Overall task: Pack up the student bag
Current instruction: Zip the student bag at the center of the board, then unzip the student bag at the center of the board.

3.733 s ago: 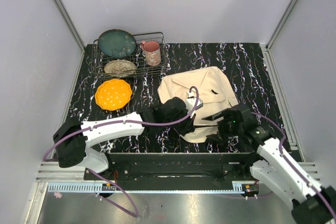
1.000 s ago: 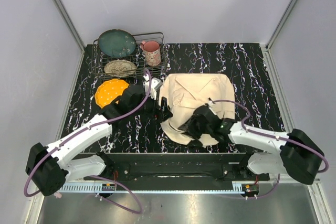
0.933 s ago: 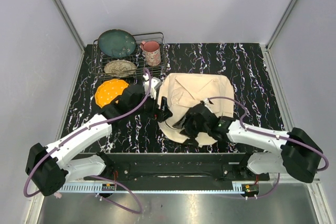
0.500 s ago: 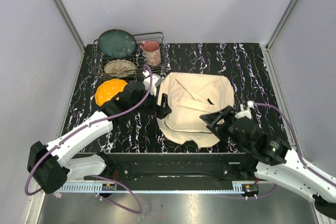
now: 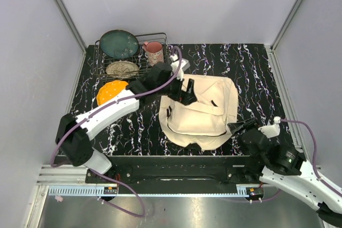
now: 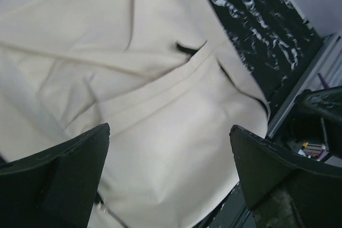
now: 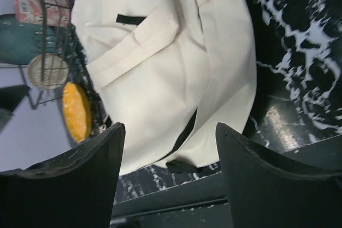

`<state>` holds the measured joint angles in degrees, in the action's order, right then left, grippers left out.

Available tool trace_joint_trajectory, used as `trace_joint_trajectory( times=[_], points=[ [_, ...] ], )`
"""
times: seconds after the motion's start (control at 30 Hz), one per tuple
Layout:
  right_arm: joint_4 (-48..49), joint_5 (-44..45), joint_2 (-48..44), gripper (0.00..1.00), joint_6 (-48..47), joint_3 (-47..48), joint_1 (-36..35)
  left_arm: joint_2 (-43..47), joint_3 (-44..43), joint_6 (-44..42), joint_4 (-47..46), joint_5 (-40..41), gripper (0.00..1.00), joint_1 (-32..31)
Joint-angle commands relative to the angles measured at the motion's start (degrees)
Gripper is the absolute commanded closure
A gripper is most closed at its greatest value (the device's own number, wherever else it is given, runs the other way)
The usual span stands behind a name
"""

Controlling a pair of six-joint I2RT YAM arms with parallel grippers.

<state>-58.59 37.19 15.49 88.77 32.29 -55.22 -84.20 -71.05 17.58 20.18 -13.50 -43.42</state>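
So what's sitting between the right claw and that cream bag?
Nothing but air. The right claw hangs open just off the near right edge of the student bag. The top view shows this best.

we count one student bag (image 5: 202, 115), one wire rack (image 5: 99, 65), one pink mug (image 5: 155, 53) and three plates: a teal plate (image 5: 118, 44), a speckled beige plate (image 5: 122, 68), an orange plate (image 5: 109, 93).

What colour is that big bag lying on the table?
Plain cream; the bag shows best in the top external view.
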Motion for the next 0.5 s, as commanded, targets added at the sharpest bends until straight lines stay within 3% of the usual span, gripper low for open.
trace_joint_trajectory(
  times=[0.0, 0.17, 0.2, 0.33, 0.47],
  points=[
    [-3.4, 8.2, 9.4, 0.25, -6.2, 7.2, -0.1, -8.8, -11.0, -1.2, -3.4, -5.9, 0.01, -1.7],
    [-6.0, 8.2, 27.3, 0.19, -14.4, 14.5, 4.1, -17.8, -18.9, -0.5, -4.1, -11.2, 0.01, -2.1],
    [-5.9, 5.2, 29.8, 0.18, -17.4, 15.9, 12.1, -19.9, -20.4, -0.7, -4.1, -11.2, 0.01, -2.1],
    [4.6, -12.4, 36.7, 0.15, -35.9, 15.5, 29.8, -25.2, -24.0, -1.0, -2.9, -11.6, 0.01, -2.1],
    [13.8, -27.7, 36.9, 0.14, -42.7, 11.8, 42.9, -28.4, -26.3, -1.1, -3.1, -14.1, 0.03, -2.5]
  ],
)
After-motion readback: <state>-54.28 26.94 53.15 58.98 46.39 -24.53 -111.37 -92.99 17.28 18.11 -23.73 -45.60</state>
